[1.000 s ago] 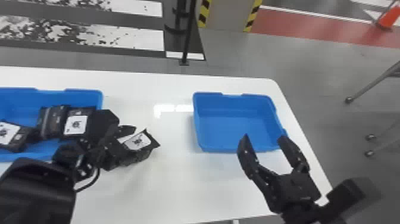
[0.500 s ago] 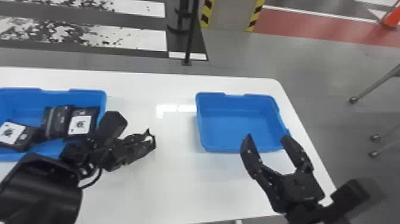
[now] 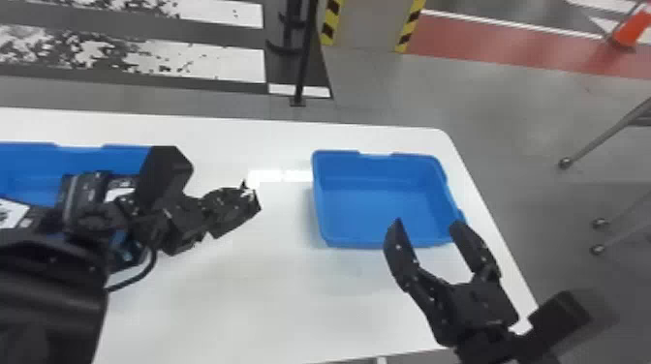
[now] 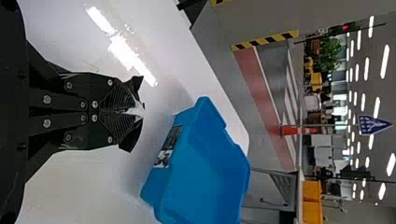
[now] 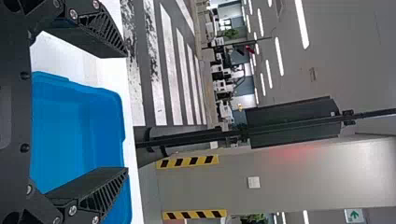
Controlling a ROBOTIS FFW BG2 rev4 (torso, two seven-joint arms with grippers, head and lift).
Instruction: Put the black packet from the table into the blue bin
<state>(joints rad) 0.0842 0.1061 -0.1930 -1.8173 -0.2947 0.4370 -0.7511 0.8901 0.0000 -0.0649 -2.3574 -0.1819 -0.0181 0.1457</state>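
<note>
Head view: blk packet [image 3: 253,203] is pinched btwn fingertips of L hand [image 3: 237,204].

It is bright, with long white lamps [image 5: 302,23] up high, shiny white spots on the table [image 3: 218,300], and a soft grey shadow beside the blue bin [image 3: 382,203]

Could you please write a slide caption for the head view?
Left pincer holding the packet, right pincer open near the empty bin; more packets in the other bin.
</note>
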